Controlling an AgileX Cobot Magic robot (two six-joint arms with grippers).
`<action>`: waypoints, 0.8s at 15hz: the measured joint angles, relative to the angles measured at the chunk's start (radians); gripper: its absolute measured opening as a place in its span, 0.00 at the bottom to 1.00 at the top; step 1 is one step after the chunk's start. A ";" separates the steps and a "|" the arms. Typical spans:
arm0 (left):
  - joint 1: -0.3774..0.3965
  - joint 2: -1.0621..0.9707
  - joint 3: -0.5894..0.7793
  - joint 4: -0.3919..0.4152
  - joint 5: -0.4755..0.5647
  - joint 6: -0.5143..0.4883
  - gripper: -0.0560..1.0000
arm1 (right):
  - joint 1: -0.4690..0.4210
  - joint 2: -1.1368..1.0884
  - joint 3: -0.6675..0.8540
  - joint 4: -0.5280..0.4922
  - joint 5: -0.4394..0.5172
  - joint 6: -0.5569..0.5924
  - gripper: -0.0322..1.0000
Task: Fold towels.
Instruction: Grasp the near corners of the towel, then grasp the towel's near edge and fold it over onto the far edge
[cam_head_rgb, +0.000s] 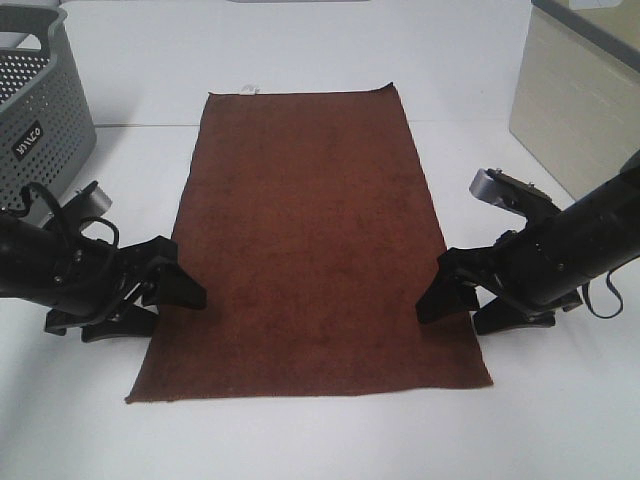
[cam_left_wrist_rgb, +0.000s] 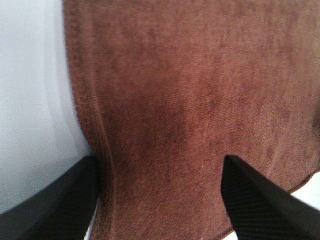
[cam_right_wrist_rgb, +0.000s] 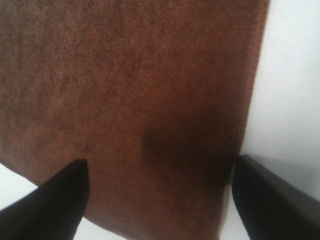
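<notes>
Squarely between the two claws, the maroon towel lies flat on the white table, each long edge passing between the wide-parted, empty fingers of the left gripper and the right gripper, one finger over cloth, one over table.
</notes>
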 joint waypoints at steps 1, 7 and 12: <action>0.000 0.000 0.000 0.000 0.000 0.000 0.69 | 0.000 0.000 0.000 0.000 0.000 0.000 0.76; -0.034 0.044 -0.045 -0.008 -0.018 0.003 0.44 | 0.004 0.048 -0.001 0.061 0.001 0.008 0.32; -0.034 0.048 -0.045 0.056 -0.040 0.012 0.07 | 0.004 0.053 -0.001 0.046 -0.004 0.040 0.03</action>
